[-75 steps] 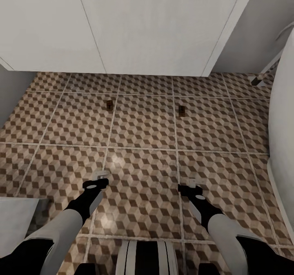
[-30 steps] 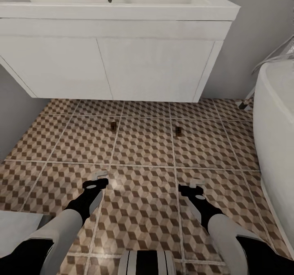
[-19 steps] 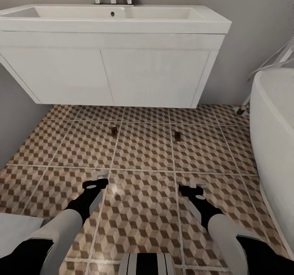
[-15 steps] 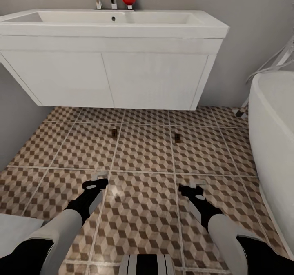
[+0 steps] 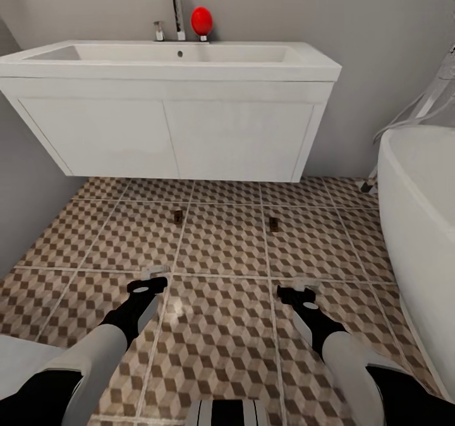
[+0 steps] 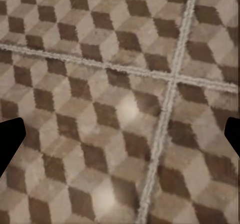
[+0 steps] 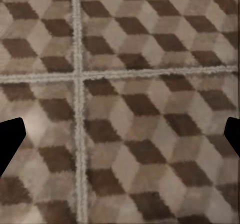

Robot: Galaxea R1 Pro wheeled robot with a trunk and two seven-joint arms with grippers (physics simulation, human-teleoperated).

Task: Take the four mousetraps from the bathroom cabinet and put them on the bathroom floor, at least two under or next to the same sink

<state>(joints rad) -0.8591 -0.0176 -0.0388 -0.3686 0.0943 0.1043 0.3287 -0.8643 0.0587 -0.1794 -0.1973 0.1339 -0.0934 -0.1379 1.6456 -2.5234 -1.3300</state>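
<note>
Already two mousetraps lie flat on the bathroom floor (image 5: 221,249), just in front of the sink's white vanity: the left mousetrap (image 5: 178,216) sits below the seam between the two door panels, the right mousetrap (image 5: 273,224) nearer the vanity's right end. Each rests close to a pale grout line, well apart from the other, neither touching the vanity. The sink (image 5: 170,107) hangs on the grey wall, its basin on top, a chrome tap (image 5: 174,2) and a red ball-shaped thing (image 5: 201,21) at the far rim. To the right, a white bathtub (image 5: 420,224) curves along the floor.

Nearer, both arms reach forward over the tiles. The left gripper (image 5: 150,279) and right gripper (image 5: 299,287) hover above the floor, well short of the traps. In the left wrist view the left gripper's dark fingertips (image 6: 10,141) stand wide apart at either edge with only patterned tile between them; the right gripper's fingertips (image 7: 10,139) are likewise spread, holding nothing.
</note>
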